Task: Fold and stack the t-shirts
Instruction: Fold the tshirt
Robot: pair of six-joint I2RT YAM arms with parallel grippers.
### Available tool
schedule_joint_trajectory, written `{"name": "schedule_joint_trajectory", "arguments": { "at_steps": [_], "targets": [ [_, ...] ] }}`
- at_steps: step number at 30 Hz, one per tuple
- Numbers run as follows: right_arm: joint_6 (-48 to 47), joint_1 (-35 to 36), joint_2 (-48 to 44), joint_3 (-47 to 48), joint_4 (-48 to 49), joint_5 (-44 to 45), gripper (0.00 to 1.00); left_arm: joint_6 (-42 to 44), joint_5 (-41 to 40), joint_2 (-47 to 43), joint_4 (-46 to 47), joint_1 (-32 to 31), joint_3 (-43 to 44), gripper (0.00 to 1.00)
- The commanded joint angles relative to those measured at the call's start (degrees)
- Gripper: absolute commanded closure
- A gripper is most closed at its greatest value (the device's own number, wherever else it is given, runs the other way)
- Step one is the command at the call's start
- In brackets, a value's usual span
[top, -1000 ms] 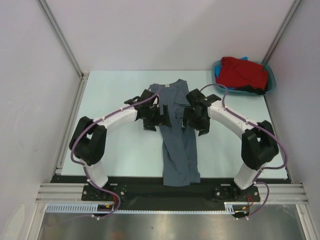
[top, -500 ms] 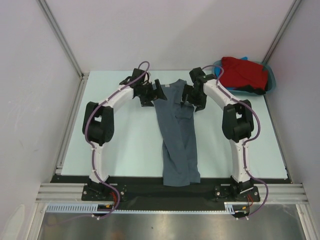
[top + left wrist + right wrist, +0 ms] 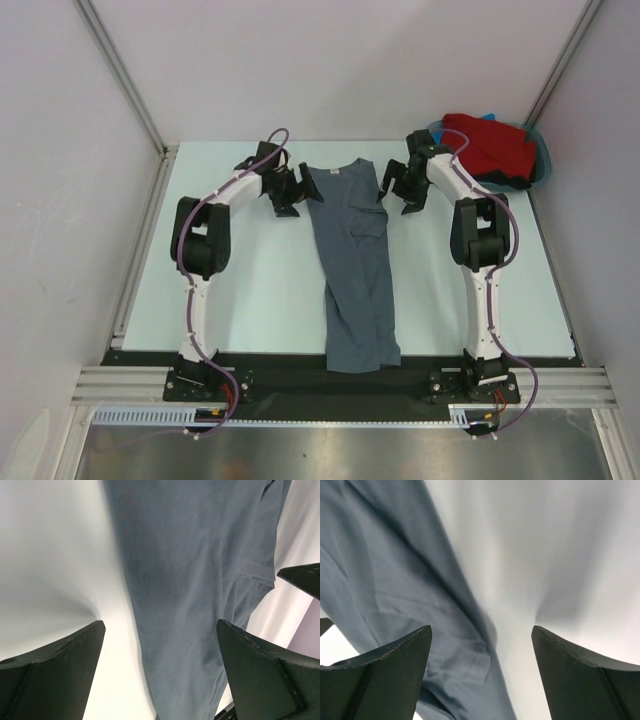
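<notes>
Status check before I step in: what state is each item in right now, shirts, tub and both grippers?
Grey t-shirt: lying on the table, folded into a long narrow strip, not held.
Red t-shirt: bunched up in the tub, unfolded.
Teal tub: upright at the far right corner, holding cloth.
Left gripper: open, empty, over the grey shirt's edge.
Right gripper: open, empty, over the opposite edge.

no writing, number or brand could be read in any view. a small pale tag [image 3: 333, 171] sat at the collar of the grey t-shirt [image 3: 355, 270], but it was too small in the top view to make out any lettering.
</notes>
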Motion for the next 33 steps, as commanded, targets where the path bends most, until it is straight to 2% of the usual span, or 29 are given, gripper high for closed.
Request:
{"name": "schedule_joint_trajectory", "arguments": {
  "at_steps": [1, 16, 21, 26, 29, 31, 33],
  "targets": [
    [-1.9, -0.6, 1.6, 2.4, 1.8, -4.6, 0.12, 0.7, 2.4, 1.3, 1.9, 0.0, 4.0, 0.00],
    [1.9, -1.6, 7.2, -1.5, 9.1, -17.8, 0.19, -6.1, 8.2, 7.5, 9.0, 0.0, 6.6, 0.00],
    [2.6, -1.1, 10.6, 1.6, 9.1, -19.8, 0.23, -6.5, 8.6, 10.7, 8.1, 0.0, 11.8, 0.00],
    [3.7, -0.6, 13.6, 4.9, 8.4, -20.7, 0.32, -5.2, 8.1, 14.2, 4.1, 0.0, 18.2, 0.00],
    [4.0, -0.3, 14.5, 5.5, 8.3, -21.1, 0.35, -4.9, 7.6, 14.2, 3.9, 0.0, 17.8, 0.00],
    [4.0, -0.1, 14.7, 5.6, 8.6, -21.2, 0.40, -5.2, 8.3, 14.8, 4.5, 0.2, 17.7, 0.00],
    [4.5, 0.0, 15.1, 6.0, 8.7, -21.4, 0.50, -5.3, 8.7, 15.6, 4.8, 0.3, 18.2, 0.00]
  ]
}}
